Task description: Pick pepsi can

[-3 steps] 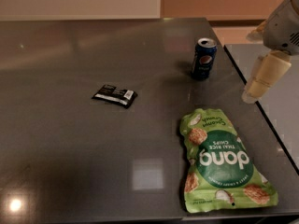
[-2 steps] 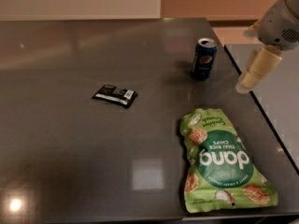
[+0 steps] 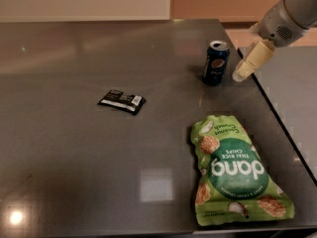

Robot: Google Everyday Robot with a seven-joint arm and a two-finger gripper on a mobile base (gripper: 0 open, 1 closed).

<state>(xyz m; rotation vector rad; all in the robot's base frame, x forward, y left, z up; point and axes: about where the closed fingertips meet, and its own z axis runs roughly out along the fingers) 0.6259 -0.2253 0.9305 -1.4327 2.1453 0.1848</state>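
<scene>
Our gripper (image 3: 239, 75) has slid leftward over the dark table (image 3: 74, 162); it is open. Dang chip bag (image 3: 233, 175) stays put, the pepsi can (image 3: 216, 63) stands upright just left of the gripper, and the black wrapper (image 3: 122, 101) is unmoved.

"dang" on chip bag (image 3: 237, 177); claw (image 3: 243, 69) beside pepsi can (image 3: 216, 62)

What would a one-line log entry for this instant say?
pepsi can: upright, not held | pincer: beside it, on its right in view, not touching | grasp: not yet done
</scene>
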